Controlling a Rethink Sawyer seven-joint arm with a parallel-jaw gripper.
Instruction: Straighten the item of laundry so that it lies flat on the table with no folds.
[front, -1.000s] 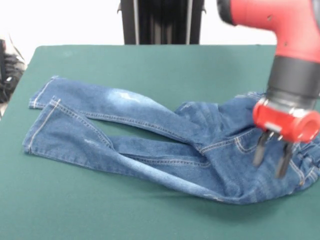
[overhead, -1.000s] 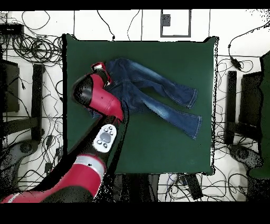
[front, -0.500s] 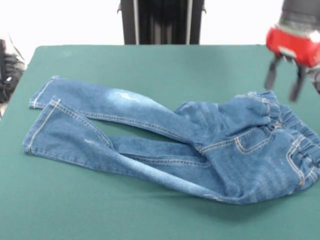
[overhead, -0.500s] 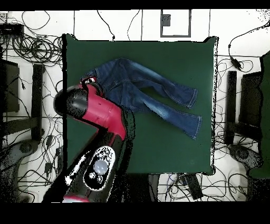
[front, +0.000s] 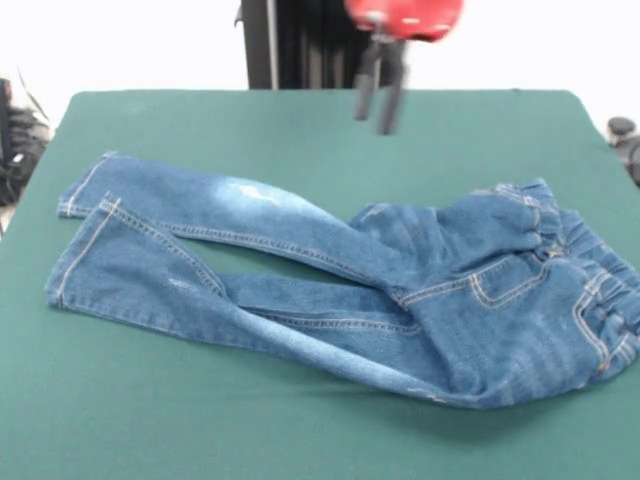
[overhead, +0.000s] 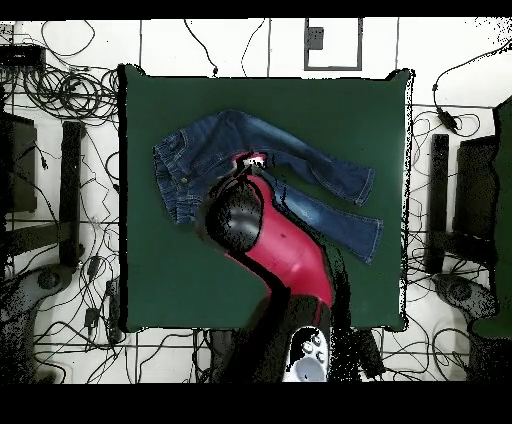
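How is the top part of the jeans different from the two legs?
The waistband is gathered and bunched, with one corner folded over; the legs lie stretched out and nearly flat. The waistband sits at the front view's right, the legs reach left, and only the legs have pale faded patches. Both are blue denim on the green table.

1. Bare tabletop runs all around the jeans.
2. The pincer hangs clear above the middle of the jeans, touching nothing.
3. The bunched waistband and rumpled hips rise as bumps.
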